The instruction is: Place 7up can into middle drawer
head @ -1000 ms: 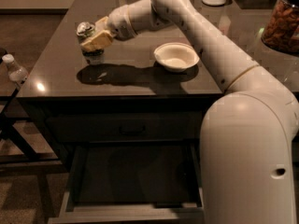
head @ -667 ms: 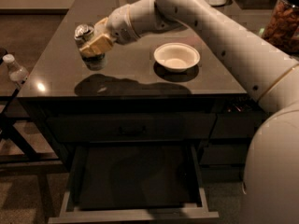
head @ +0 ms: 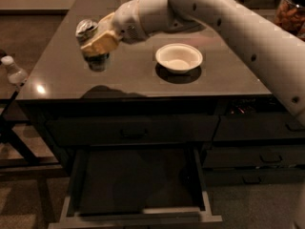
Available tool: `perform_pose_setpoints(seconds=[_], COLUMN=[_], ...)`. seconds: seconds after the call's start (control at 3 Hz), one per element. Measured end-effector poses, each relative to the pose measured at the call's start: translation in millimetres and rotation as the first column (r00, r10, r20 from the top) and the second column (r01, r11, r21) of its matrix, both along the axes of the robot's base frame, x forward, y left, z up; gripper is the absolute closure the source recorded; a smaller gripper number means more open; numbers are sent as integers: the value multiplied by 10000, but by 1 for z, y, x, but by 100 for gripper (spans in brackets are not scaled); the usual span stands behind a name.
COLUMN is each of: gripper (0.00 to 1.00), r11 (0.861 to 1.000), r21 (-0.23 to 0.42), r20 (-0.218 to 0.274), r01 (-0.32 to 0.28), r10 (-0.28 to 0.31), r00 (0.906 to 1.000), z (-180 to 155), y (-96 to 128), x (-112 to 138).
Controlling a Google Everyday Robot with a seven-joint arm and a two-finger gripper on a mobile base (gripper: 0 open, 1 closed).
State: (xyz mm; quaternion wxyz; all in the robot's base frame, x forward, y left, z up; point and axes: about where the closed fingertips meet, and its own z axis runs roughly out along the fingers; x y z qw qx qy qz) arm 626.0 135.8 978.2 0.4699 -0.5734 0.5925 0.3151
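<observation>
The tool (head: 99,41) tight around the 7up can (head: 87,28), above the countertop (head: 62,75).

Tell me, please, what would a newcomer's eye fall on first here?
The big white arm reaching in from the right, its gripper shut on the 7up can over the left side of the dark countertop. Next, the middle drawer pulled open below the counter front, and the white bowl on the countertop right of the can.
</observation>
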Motion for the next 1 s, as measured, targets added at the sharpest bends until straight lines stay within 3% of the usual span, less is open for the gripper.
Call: perform_pose_setpoints(seconds=[0.33, 0.67, 1.0], gripper=[100, 100, 100], r11=[9979, 9906, 9874], r21=[13, 104, -210], r20=[-140, -392, -791], r01=[647, 1367, 1566], r10=[-647, -1362, -1578], r00=[9978, 9899, 9843], z=[2, -12, -40], y=[-14, -28, -40], x=[-44, -84, -94])
